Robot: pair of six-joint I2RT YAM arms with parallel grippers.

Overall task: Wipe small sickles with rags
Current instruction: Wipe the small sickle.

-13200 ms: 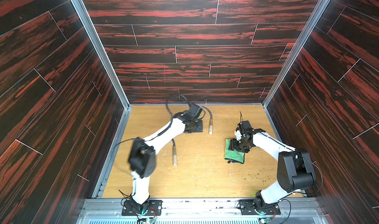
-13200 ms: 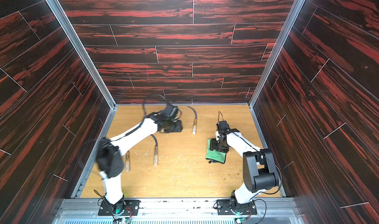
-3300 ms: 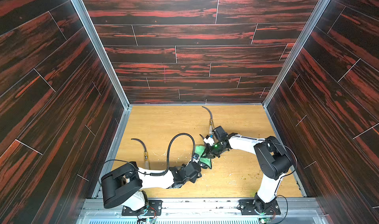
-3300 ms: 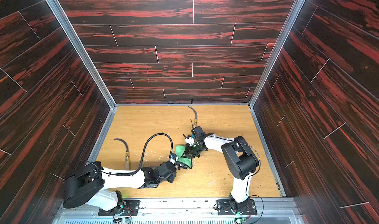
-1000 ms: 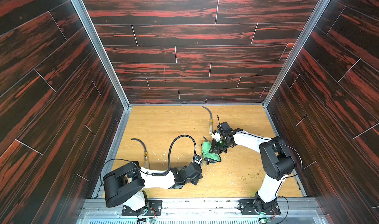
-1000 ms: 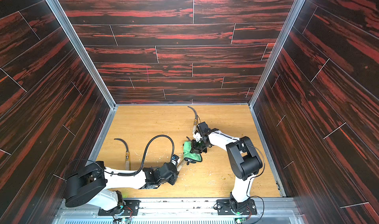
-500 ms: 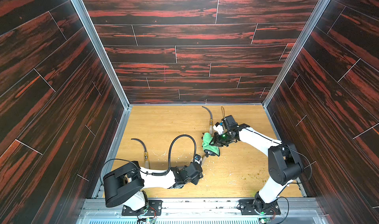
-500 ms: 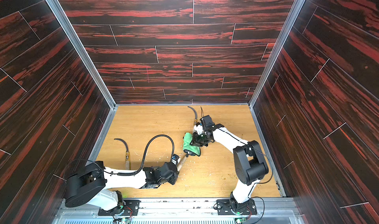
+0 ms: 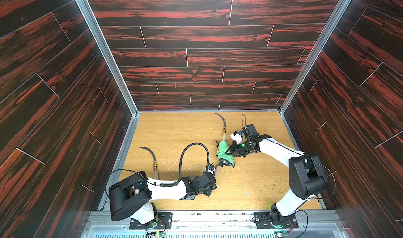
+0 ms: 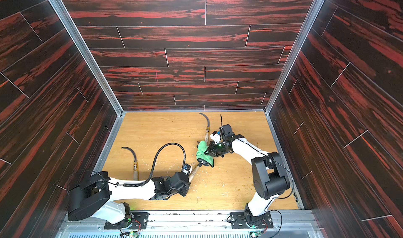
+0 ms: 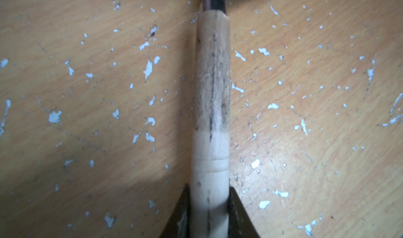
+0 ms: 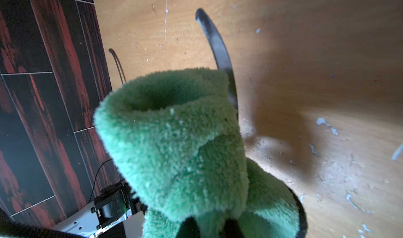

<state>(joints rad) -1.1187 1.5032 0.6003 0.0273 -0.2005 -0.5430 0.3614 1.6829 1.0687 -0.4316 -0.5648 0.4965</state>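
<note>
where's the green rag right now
In both top views the green rag is mid-table, pinched in the right claw against the blade of the sickle the left claw holds.

Left arm (image 9: 165, 190) low and outstretched, left claw (image 11: 209, 206) closed tight; right arm (image 9: 278, 152) angled inward, right claw (image 12: 210, 227) closed too.

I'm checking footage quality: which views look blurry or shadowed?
Left wrist view: soft focus on the sickle handle, shadow over one corner. Right wrist view: the rag is crisp, with a dark shadow on the tabletop beside it. Both top views: sharp, evenly lit.
</note>
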